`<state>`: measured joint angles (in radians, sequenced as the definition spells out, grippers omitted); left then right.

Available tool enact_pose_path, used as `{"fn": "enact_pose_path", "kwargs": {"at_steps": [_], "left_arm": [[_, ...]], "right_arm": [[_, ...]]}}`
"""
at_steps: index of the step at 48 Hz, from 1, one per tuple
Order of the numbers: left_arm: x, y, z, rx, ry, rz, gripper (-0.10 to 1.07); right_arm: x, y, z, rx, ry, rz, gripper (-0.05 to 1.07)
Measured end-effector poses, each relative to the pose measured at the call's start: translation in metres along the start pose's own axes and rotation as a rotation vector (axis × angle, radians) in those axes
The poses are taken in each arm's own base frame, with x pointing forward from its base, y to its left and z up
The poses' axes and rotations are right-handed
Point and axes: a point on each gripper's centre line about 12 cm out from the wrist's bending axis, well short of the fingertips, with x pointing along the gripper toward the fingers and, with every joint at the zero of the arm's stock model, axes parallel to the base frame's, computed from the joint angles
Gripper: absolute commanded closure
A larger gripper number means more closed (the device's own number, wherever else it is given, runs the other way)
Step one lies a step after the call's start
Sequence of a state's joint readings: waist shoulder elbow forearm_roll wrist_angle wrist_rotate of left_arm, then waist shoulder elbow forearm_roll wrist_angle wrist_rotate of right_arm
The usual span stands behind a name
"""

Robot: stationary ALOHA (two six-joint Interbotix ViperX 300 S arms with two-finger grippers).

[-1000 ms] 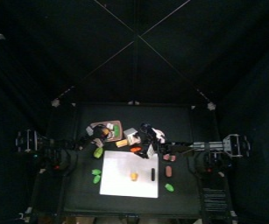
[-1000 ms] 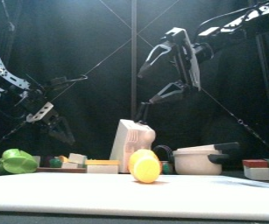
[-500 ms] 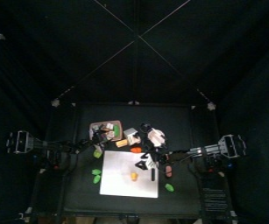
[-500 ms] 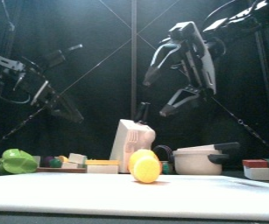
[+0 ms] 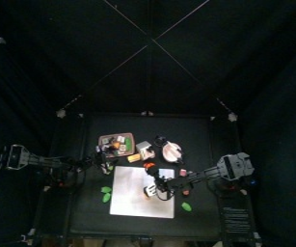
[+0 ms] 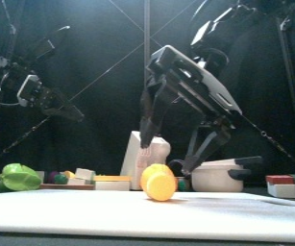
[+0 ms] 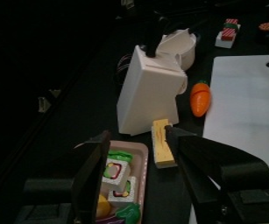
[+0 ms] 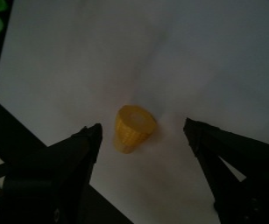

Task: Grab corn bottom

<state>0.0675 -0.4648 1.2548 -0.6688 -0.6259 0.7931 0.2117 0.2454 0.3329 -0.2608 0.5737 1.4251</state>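
The corn [image 8: 134, 128] is a small yellow-orange cob lying on the white board [image 8: 218, 61]. It also shows in the top view [image 5: 148, 193] and near and large in the front view [image 6: 159, 182]. My right gripper [image 8: 143, 128] is open and hangs just above the corn, one jaw on each side of it, not touching. In the front view the right gripper [image 6: 176, 142] is behind and above the cob. My left gripper [image 7: 138, 140] is open and empty, raised at the table's left [image 5: 75, 172].
A white carton [image 6: 146, 159], a white pot [image 6: 220, 176] and a yellow block [image 7: 162, 145] stand behind the board. An orange piece [image 7: 200, 98] lies by the carton. A tray of toys [image 7: 120, 173] is at the back left. Green pieces [image 5: 106, 194] lie beside the board.
My right arm has swung in over the board and come down over the corn. My left arm has drawn back to the left and risen.
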Motion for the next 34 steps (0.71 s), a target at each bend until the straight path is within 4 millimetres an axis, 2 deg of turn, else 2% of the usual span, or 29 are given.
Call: {"fn": "enact_pose_path", "kwargs": {"at_steps": [5, 22, 27, 34], "left_arm": [[0.000, 0.000, -0.001, 0.001, 0.002, -0.001, 0.09], [0.000, 0.000, -0.001, -0.001, 0.003, -0.001, 0.09], [0.000, 0.000, -0.001, 0.000, 0.005, -0.001, 0.09], [0.000, 0.000, -0.001, -0.001, 0.005, 0.000, 0.09]], "right_arm": [[0.001, 0.006, -0.005, -0.014, 0.009, -0.043, -0.01], [0.020, 0.000, -0.011, -0.026, 0.029, -0.128, 0.02], [0.021, 0.000, -0.010, -0.043, 0.025, -0.129, 0.07], [0.022, 0.000, -0.008, -0.057, 0.010, -0.134, 0.22]]}}
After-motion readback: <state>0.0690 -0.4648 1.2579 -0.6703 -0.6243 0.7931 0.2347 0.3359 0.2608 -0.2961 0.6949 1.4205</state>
